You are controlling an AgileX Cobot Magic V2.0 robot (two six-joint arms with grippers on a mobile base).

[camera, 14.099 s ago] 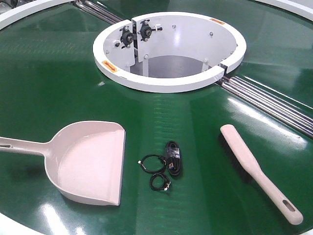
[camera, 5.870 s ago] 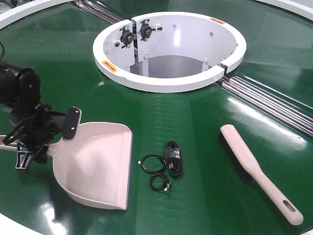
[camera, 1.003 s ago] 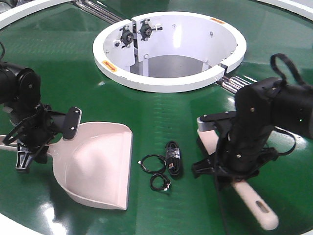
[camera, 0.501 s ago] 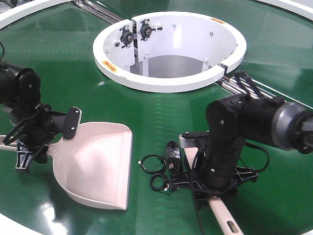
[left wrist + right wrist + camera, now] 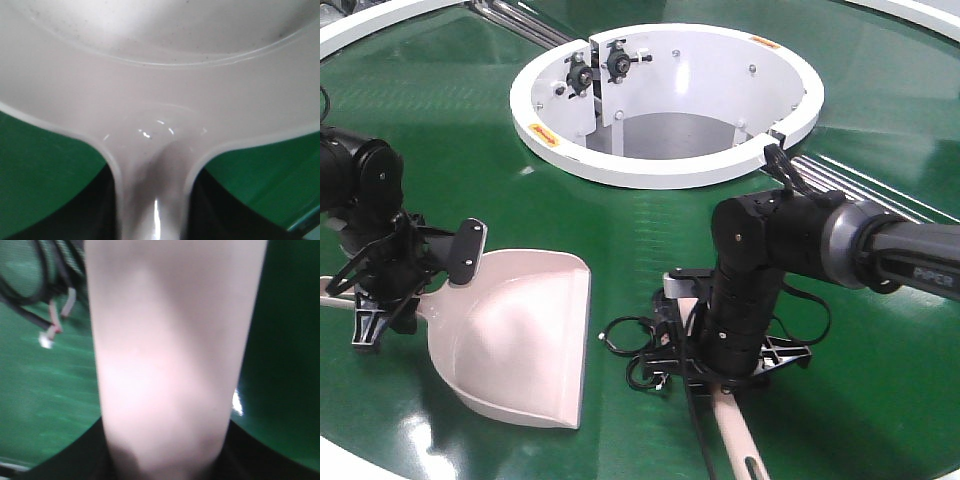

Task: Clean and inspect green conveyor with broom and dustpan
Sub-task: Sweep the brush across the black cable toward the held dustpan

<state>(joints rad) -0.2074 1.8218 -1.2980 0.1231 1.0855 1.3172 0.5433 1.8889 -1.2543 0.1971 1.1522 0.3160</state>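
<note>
Dustpan (image 5: 525,340) is seen rested on the green conveyor (image 5: 440,130), left of centre, flat front edge turned towards the black cables (image 5: 625,335); its handle neck is clasped between the narrowed fingers (image 5: 205,212) of the left gripper (image 5: 388,305); broom (image 5: 733,437) is gripped mid-length by the right gripper (image 5: 722,372), fingers closed tight on it; handle tip is pointed towards the near rim, wider end laid against the cables; white ring (image 5: 660,172) is noted beyond, well apart from both tools
</note>
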